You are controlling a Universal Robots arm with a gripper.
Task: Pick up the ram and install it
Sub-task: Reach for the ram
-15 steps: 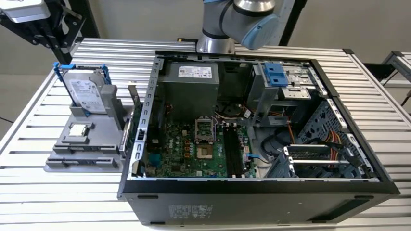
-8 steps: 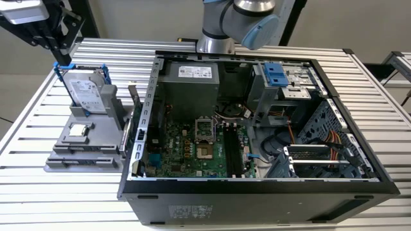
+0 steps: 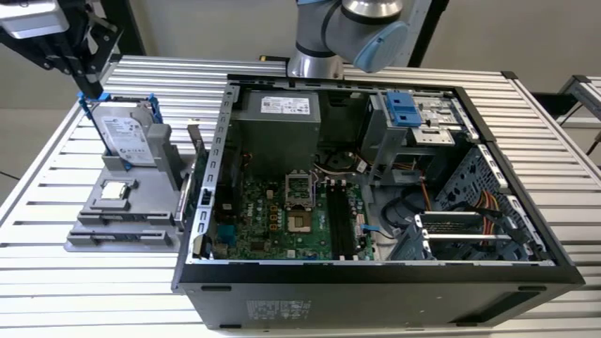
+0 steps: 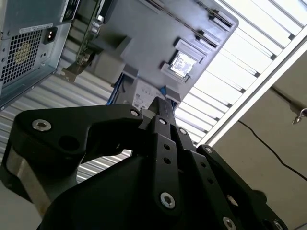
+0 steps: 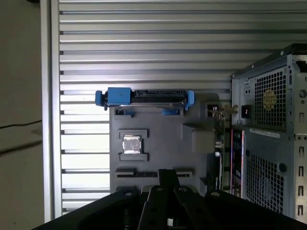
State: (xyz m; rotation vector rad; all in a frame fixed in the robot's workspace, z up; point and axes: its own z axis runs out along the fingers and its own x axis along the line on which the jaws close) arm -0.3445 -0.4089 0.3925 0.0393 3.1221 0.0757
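Nearest in the exterior view is the open computer case (image 3: 376,289). It fills the middle and the 3 o'clock side. Inside it, the long black slots (image 3: 336,218) on the green board (image 3: 272,218) have no stick in them. So the ram is not put in yet. The job looks to be right at its start, with both the picking up and the putting in left to do.

At 9 o'clock, just beside the case, sits a grey tray (image 3: 162,158). A thin dark-blue strip lies in its nearest groove. I think that is the ram (image 3: 122,237), but I cannot be sure. Farther back on the tray is a small silver chip (image 3: 112,190). Behind that, a hard drive (image 3: 127,137) stands up in a blue frame.

Farthest off, at 10 o'clock, the pincer (image 3: 91,88) hangs at the top edge of that frame. I cannot tell if it touches. Its fingers are pressed together and hold nothing. It is well apart from the ram.
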